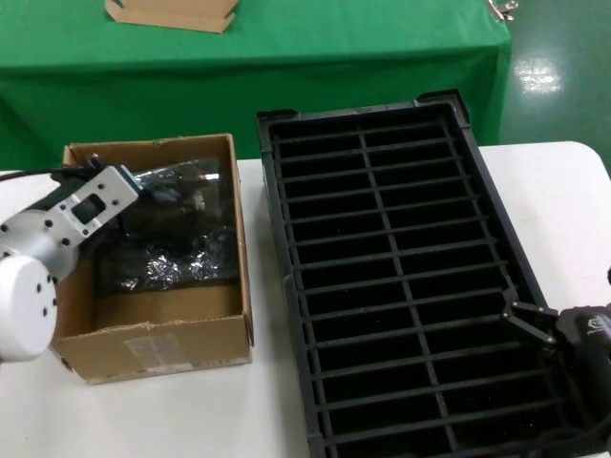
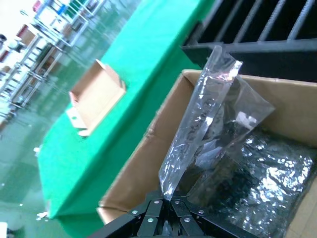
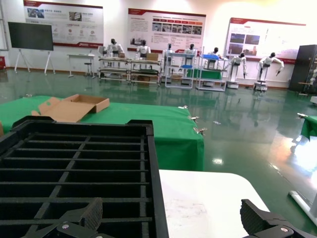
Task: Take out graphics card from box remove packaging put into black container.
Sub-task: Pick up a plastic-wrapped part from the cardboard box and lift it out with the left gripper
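From the head camera the box [image 1: 158, 258] sits on the white surface [image 1: 172, 410] just beside the black container [image 1: 401, 277], with the left arm reaching into it from the robot's left side. Dark crinkly packaging [image 1: 177, 234] fills most of the box floor, and the left claw [image 1: 162, 191] is buried in it, so this view does not tell how the fingers stand.

The left wrist camera settles that: the left claw [image 2: 166, 210] has its fingers brought together, pinching the lower edge of one shiny translucent bag [image 2: 208, 129], which stands up out of the box above the other bags lying flat. A dark shape shows through the plastic; whether it is the graphics card cannot be told. The same view catches the near corner of the black container [image 2: 257, 49] beyond the box wall [image 2: 143, 163], and a flat cardboard tray [image 2: 96, 96] on the green-covered table [image 2: 124, 89] farther off.

The right claw [image 1: 535, 320] hangs over the black container's near right edge. Only the right wrist camera shows it spread wide, fingertips [image 3: 260, 218] well apart and holding nothing, with the empty slots of the black container [image 3: 74, 168] below
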Tool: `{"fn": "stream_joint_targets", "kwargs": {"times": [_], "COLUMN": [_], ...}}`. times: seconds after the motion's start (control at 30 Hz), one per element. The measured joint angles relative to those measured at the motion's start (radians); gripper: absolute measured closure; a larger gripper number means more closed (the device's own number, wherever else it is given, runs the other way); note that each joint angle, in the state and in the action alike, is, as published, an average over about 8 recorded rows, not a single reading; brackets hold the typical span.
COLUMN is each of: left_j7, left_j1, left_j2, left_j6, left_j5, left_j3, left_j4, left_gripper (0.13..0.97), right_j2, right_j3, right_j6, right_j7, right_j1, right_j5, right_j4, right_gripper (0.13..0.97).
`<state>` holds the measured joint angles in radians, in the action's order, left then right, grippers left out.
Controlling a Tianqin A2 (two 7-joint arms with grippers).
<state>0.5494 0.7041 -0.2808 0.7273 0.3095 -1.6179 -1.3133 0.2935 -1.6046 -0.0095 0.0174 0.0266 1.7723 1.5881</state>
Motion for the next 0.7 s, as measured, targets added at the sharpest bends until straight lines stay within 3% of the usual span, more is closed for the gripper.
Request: {"fn": "stream_joint_targets", "kwargs": {"times": [0.17,0.33,0.5,0.7], "left_j7": [-0.026,-0.066,-0.109,-0.155], "left_j1": [-0.066,-0.131,-0.189,-0.229], "left_j2": [-0.013,-0.041,-0.078,-0.131], "left_j6": [0.015,-0.005,-0.046,-0.094], "left_j5": [0.051,0.141,0.264,0.44], "left_j3": [0.047,0.095,0.142,0.177], "left_j4": [-0.128,-0.227,-0.294,-0.331], "left_gripper": [0.957,0.957,0.957,0.957], "right_j2": [0.0,0.0,0.0,0.0], "right_j3": [0.0,0.0,0.0,0.0], "right_j6": [0.0,0.0,0.0,0.0], "right_j7": [0.0,0.0,0.0,0.0], "right_j1": [0.0,0.0,0.0,0.0], "right_j5": [0.0,0.0,0.0,0.0], "right_j4": [0.0,0.0,0.0,0.0], "right_gripper": [0.129,0.129,0.129,0.129]}}
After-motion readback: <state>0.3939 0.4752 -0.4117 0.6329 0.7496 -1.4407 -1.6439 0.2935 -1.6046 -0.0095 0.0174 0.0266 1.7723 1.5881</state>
